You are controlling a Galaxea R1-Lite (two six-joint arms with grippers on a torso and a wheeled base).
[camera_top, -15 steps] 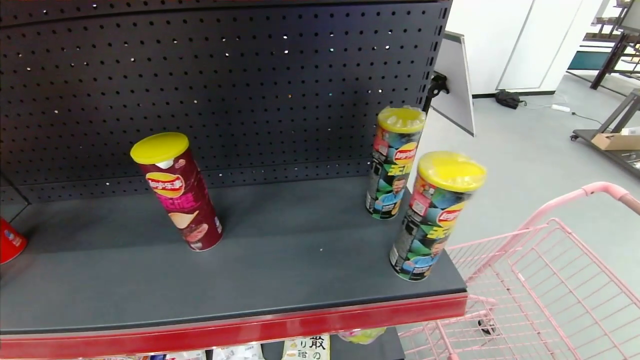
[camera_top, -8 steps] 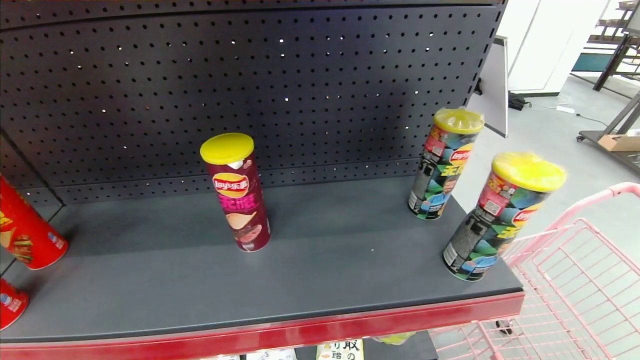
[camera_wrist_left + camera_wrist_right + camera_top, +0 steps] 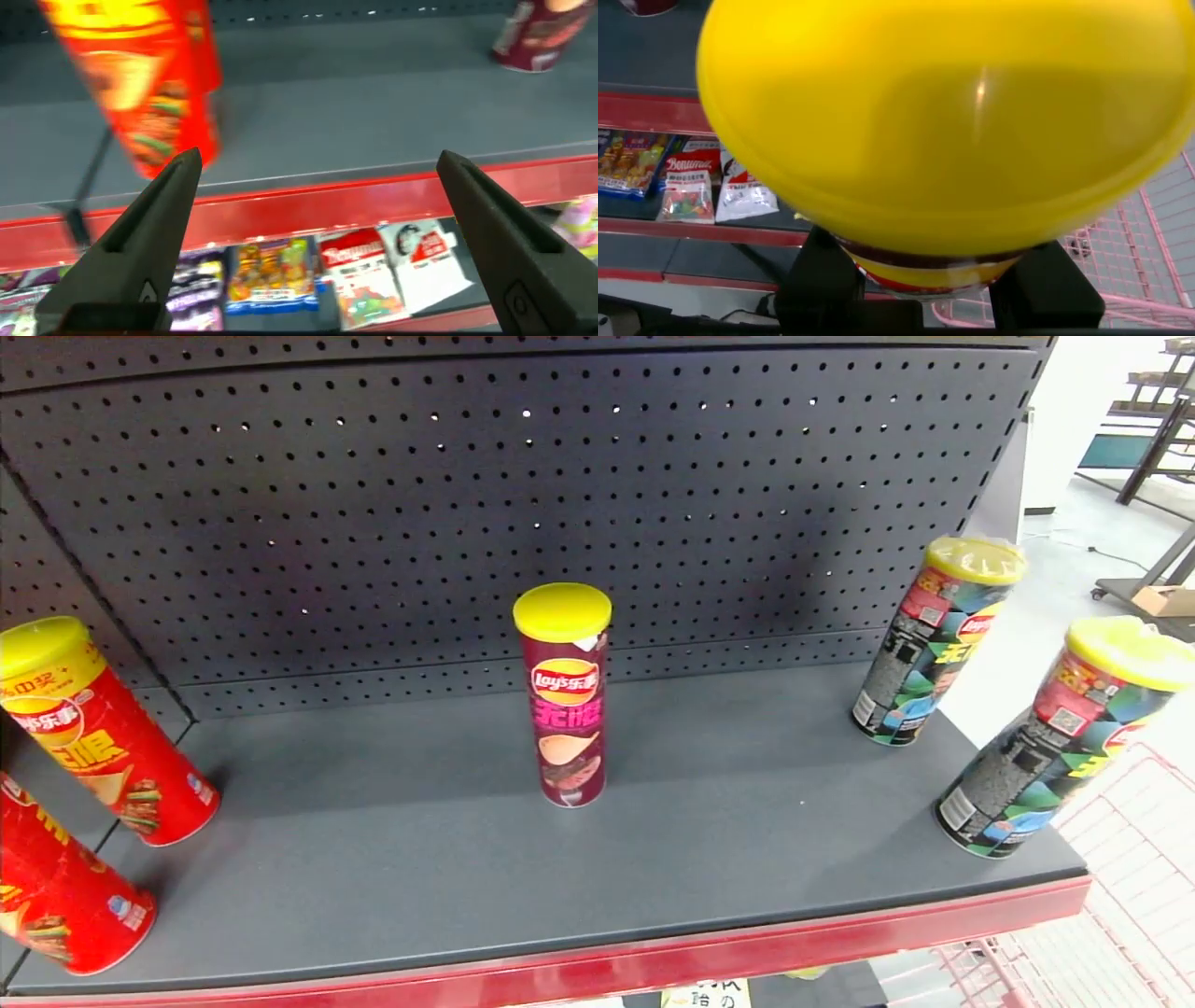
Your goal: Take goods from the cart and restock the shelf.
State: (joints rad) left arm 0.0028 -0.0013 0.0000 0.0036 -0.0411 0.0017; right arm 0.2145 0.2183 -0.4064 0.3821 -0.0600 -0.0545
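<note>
On the dark shelf [image 3: 392,859] a maroon chip can [image 3: 566,695] stands upright in the middle. Two red cans [image 3: 103,737] [image 3: 51,887] stand at the left end, and two dark patterned cans [image 3: 934,639] [image 3: 1055,747] at the right end. All have yellow lids. My right gripper [image 3: 929,277] is shut on a chip can whose yellow lid [image 3: 934,121] faces the right wrist camera; its body is mostly hidden. My left gripper [image 3: 320,159] is open and holds nothing, just in front of the shelf's red front edge [image 3: 308,201], near a red can [image 3: 140,75].
The pink wire cart [image 3: 1120,915] stands at the shelf's right end, also seen beside the held can [image 3: 1158,233]. Snack packets [image 3: 271,280] lie on the lower shelf. A perforated back panel [image 3: 467,504] closes the rear. Bare shelf lies either side of the maroon can.
The head camera has panned left, so the whole picture slid right and the two red cans came into view. The cans on the shelf have not moved.
</note>
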